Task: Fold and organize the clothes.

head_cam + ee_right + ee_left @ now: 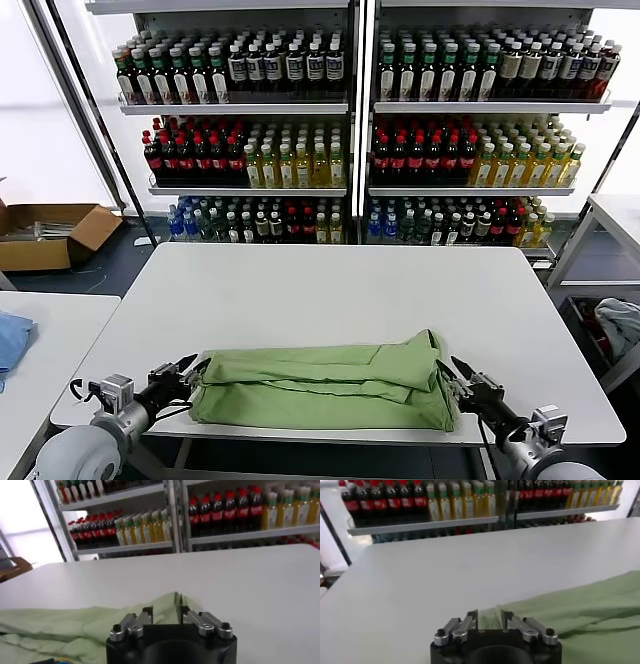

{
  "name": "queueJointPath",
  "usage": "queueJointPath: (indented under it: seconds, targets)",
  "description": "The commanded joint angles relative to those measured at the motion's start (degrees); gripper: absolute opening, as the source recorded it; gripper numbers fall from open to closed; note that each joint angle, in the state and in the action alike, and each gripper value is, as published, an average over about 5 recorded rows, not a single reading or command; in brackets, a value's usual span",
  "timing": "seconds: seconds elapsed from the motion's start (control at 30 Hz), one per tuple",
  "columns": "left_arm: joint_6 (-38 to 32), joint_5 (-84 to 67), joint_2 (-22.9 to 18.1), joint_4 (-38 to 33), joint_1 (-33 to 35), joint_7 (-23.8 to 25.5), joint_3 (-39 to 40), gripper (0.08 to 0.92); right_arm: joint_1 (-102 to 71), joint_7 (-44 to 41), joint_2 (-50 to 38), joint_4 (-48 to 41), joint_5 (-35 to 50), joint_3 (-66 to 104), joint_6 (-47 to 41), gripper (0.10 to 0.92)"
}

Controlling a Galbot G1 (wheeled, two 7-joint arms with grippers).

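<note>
A light green shirt [330, 385] lies folded into a long band along the front edge of the white table [330, 285]. My left gripper [190, 372] sits at the shirt's left end, low over the table. In the left wrist view its fingers [489, 617] stand apart, with the shirt's edge [580, 605] between them. My right gripper [450, 375] is at the right end, where the cloth rises in a small peak. In the right wrist view that gripper [165, 612] is also open, the green cloth [75, 625] lying between and beyond its fingers.
Shelves of bottles [350, 140] stand behind the table. A blue cloth [12, 340] lies on a side table at the left. A cardboard box [50, 235] sits on the floor beyond it. A pale fabric bundle [618, 325] rests at the right.
</note>
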Motion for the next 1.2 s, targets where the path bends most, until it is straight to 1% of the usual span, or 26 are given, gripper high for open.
queueJointPath:
  seconds: [0.03, 0.13, 0.2, 0.3, 0.37, 0.47, 0.53, 0.63, 0.97, 1.1, 1.2]
  targets:
    - [-2.45, -0.37, -4.41, -3.87, 3.76, -9.59, -1.41, 0.445, -1.87, -4.48, -0.27, -4.53, 0.05, 8.27, 10.57, 0.482]
    - [-5.75, 2.57, -8.17, -3.3, 4.41, -15.83, 1.89, 0.531, -2.63, -4.63, -0.15, -4.56, 0.32, 8.88, 11.0, 0.569]
    - [-6.64, 3.83, -10.33, -3.05, 4.85, -17.86, 3.72, 0.592, -2.98, -4.58, -0.24, -4.37, 0.29, 8.71, 10.99, 0.621]
    - [-6.98, 4.43, -12.28, -2.5, 4.82, -19.21, 5.95, 0.679, -2.85, -4.47, -0.38, -4.34, 0.15, 8.15, 10.95, 0.708]
    - [-6.94, 4.64, -12.87, -2.1, 4.53, -19.6, 6.98, 0.738, -2.51, -4.4, -0.46, -4.39, 0.09, 7.74, 10.88, 0.764]
    - [-6.55, 4.21, -13.17, -1.79, 4.21, -19.95, 8.03, 0.8, -2.03, -4.36, -0.63, -4.27, 0.1, 7.25, 10.73, 0.812]
    - [-6.12, 3.65, -13.2, -1.67, 4.1, -20.06, 8.55, 0.811, -1.77, -4.31, -0.73, -4.25, 0.09, 6.97, 10.66, 0.82]
    - [-5.45, 3.05, -13.24, -1.27, 4.03, -20.08, 9.36, 0.77, -1.52, -4.2, -0.74, -4.29, 0.08, 6.6, 10.6, 0.822]
    - [-4.68, 1.47, -12.91, -1.56, 4.55, -20.2, 10.04, 0.48, -1.62, -3.97, -0.88, -3.82, 0.21, 6.7, 10.46, 0.823]
    - [-6.15, 3.2, -12.39, -2.57, 5.51, -19.8, 10.06, 0.367, -1.52, -3.97, -0.71, -3.86, 0.23, 6.65, 10.48, 0.823]
    - [-7.76, 5.59, -11.79, -3.45, 6.48, -18.45, 10.04, 0.281, -1.38, -4.09, -0.59, -3.85, 0.2, 6.35, 10.46, 0.823]
